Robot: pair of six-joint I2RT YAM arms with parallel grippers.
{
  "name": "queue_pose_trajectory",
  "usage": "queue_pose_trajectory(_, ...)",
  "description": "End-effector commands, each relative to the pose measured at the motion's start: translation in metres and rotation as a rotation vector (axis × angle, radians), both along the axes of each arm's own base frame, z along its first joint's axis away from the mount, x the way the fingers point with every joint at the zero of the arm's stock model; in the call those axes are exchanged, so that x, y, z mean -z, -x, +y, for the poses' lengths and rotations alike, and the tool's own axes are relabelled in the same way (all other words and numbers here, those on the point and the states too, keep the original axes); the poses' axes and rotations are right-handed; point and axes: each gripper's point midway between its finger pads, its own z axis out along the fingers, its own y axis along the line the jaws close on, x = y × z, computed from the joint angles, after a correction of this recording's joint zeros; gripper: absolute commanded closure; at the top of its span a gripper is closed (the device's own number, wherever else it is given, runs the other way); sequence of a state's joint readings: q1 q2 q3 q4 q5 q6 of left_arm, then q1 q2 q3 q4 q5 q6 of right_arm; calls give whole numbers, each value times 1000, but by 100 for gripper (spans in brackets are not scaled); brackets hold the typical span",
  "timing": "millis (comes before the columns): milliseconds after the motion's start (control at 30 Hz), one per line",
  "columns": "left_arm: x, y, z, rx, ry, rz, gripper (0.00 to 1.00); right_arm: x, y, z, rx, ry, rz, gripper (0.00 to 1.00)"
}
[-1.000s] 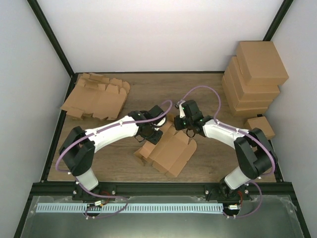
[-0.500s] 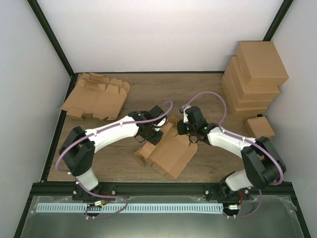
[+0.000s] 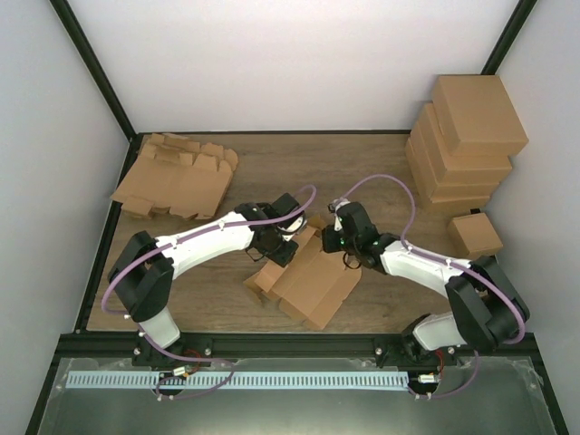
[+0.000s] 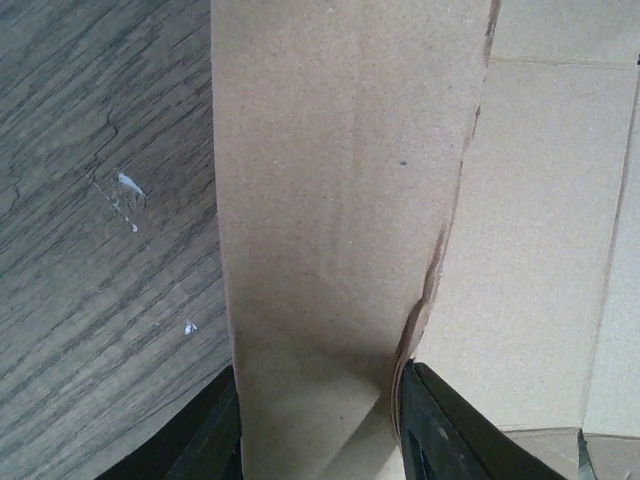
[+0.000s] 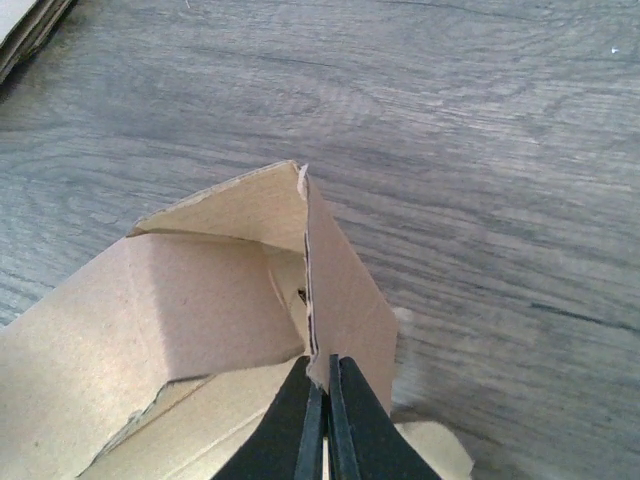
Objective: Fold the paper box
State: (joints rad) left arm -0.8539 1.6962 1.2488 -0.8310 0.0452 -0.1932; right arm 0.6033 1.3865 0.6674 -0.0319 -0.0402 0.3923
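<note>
The thin upright flap [image 5: 345,290] could tear along its crease or slip free if the right pincer [image 5: 320,365] drags it sideways instead of swinging it round the fold line. The cardboard there is a single layer and is gripped only at its lower edge. A second risk is that the whole brown corrugated paper box [image 3: 313,276] skids over the wood-grain desk [image 3: 381,172], because little seems to pin it down and a push from either arm would shift it. A fold forced against the left arm's hold could also buckle a wall.

The half-formed box lies near the middle of the desk, a little toward 6 o'clock, well apart from the stacks at 10 and 2 o'clock. The right pincer is at the box's 1 o'clock corner, its jaws pressed together on the raised flap. The left pincer [image 3: 276,246] is at the box's 11 o'clock edge. In the left wrist view its fingers [image 4: 430,420] stand apart on either side of a cardboard strip and touch its edges; I cannot tell whether they actually squeeze it
</note>
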Motion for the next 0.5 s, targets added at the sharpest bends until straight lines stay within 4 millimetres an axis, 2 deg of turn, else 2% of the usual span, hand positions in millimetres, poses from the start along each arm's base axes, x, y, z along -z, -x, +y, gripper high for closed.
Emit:
queue_pose_trajectory(0,-7,-13,1,-50,5,-44,60,0,22,11,-5,-25,37,99)
queue_pose_trajectory(67,-11,-14,0,-57,12,-45,60,4,27,10,7,-23,42,99)
queue_pose_trajectory(267,-22,-14,-6,-60,49,-44,60,-1,36,14,26,-63,34,99)
queue_pose_trajectory(467,-24,-8,-15,-30,87,-11,59,2,49,21,1,-102,14,99)
